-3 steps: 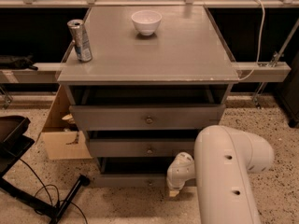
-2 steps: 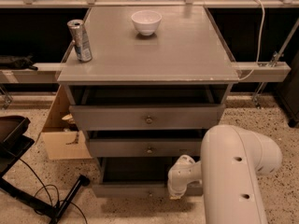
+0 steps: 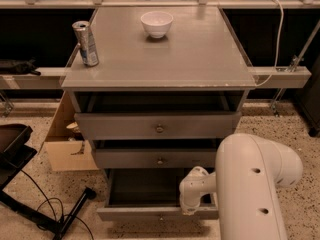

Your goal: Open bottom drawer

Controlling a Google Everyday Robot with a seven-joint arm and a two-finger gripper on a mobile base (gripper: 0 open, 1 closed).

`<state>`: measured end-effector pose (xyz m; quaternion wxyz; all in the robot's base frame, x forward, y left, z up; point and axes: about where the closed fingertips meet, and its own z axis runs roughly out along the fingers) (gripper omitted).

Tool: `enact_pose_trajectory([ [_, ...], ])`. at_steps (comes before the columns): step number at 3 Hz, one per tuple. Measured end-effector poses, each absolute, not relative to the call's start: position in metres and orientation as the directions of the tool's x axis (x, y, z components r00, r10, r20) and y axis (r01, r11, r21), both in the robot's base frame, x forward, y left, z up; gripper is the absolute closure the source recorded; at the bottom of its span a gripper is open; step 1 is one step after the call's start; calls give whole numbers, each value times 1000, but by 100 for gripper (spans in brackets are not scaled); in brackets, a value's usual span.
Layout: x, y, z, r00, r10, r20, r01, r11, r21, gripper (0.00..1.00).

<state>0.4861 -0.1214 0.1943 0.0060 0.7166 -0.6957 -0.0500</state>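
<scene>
The shallow, flat-fronted grey bottom drawer [image 3: 135, 213] with its small round knob stands pulled out at 6 o'clock under the grey counter [image 3: 200, 59]. The white gripper [image 3: 190, 207] sits at the drawer front's top edge, toward 5 o'clock, seemingly touching it. Whether it is open or closed cannot be told.

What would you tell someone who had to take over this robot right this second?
Gripper: down low at the end of the bulky white arm, at the top edge of the bottom drawer, right of its knob.
Bottom drawer: the grey cabinet's lowest one, with a shallow flat grey front and a small round metal knob. It stands out well beyond the two drawers above, and its dark inside shows.
Done: the drawer is largely open.
Left: probably a last short pull if needed, then back the arm away.
</scene>
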Motion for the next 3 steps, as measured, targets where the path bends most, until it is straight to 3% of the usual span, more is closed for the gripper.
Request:
enact_pose_trajectory([
  [3, 490, -127, 194, 20, -998, -52, -994, -26, 106, 100],
])
